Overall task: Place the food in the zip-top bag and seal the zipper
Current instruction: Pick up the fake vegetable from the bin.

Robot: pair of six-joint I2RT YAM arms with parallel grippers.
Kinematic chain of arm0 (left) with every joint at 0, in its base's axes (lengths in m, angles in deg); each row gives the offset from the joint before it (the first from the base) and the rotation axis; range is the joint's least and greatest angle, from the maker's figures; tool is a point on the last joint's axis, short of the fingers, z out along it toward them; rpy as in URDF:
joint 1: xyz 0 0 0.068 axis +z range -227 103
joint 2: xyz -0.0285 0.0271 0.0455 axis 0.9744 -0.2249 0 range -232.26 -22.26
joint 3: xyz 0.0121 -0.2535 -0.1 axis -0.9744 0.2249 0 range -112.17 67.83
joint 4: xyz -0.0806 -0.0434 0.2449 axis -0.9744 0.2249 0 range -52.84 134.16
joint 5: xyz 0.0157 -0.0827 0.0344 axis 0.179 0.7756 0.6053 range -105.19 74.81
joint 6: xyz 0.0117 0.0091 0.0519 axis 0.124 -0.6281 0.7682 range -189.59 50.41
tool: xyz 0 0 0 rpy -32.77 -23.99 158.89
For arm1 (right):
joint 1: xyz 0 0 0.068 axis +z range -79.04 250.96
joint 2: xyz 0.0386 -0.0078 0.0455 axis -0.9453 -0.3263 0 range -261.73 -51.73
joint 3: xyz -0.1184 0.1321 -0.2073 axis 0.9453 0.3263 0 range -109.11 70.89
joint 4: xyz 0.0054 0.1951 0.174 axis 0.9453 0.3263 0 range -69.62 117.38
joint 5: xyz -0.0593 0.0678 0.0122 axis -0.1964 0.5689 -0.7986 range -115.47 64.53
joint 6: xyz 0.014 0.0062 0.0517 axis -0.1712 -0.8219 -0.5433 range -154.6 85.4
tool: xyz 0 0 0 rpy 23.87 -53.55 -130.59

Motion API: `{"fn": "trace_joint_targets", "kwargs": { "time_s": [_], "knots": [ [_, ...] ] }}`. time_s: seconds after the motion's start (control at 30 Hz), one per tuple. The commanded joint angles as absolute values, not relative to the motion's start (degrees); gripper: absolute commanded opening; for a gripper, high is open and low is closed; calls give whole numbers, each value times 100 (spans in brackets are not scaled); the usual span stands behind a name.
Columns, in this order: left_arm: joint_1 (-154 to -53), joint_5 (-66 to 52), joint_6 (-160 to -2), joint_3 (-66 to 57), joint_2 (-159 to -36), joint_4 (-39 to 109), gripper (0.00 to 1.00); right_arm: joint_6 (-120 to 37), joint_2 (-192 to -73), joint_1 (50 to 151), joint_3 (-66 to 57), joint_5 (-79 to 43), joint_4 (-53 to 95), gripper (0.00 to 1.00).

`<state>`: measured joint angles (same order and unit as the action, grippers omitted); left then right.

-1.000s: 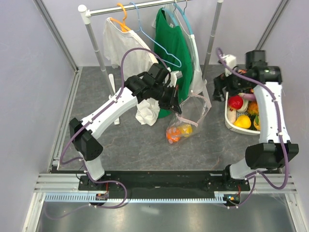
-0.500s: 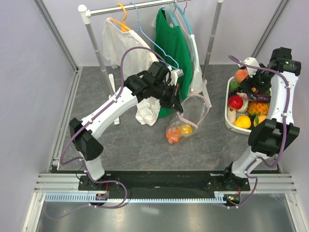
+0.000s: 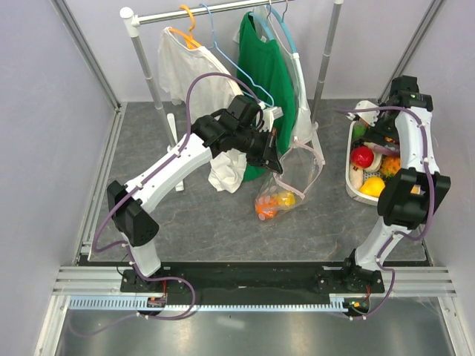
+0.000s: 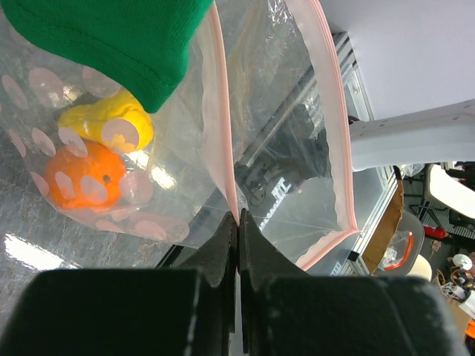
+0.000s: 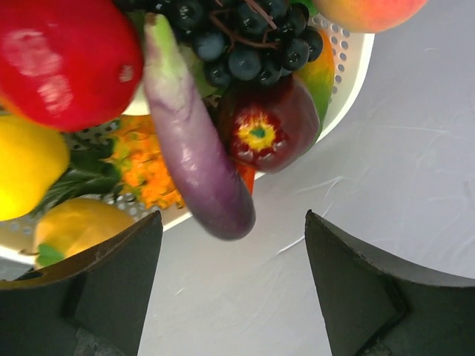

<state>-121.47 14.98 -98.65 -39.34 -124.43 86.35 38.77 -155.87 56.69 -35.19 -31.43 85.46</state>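
Observation:
The clear zip-top bag with pink dots hangs mouth-up from my left gripper, which is shut on its pink zipper strip. A yellow fruit and an orange one lie in the bag's bottom. My right gripper is open and empty over the white basket. In the right wrist view a purple eggplant sticks out over the basket rim just beyond my open fingers, beside a dark red fruit, black grapes, a red fruit and a yellow fruit.
A clothes rack stands at the back with a white shirt and a green shirt on hangers; the green cloth hangs against the bag. Grey walls and metal frame posts close in the sides.
My right arm has swung from over the basket's left side out to the far right and back above the basket's far end. The left arm and the bag have stayed put.

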Motion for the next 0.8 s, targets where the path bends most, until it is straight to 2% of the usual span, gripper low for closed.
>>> {"fn": "trace_joint_targets", "kwargs": {
  "time_s": [0.0, 0.6, 0.77],
  "knots": [
    [-12148, 1584, -9780, -3975, -12377, 8497, 2, 4275, -15887, 5645, -3432, -3628, 8120, 83],
    [-12148, 1539, -9657, -3948, -12386, 8541, 2, 4600, -15667, 5637, -2210, -3777, 7505, 59],
    [-12148, 1504, -9622, -3948, -12368, 8550, 2, 4538, -15562, 5637, -2218, -3787, 7513, 43]
  ]
}}
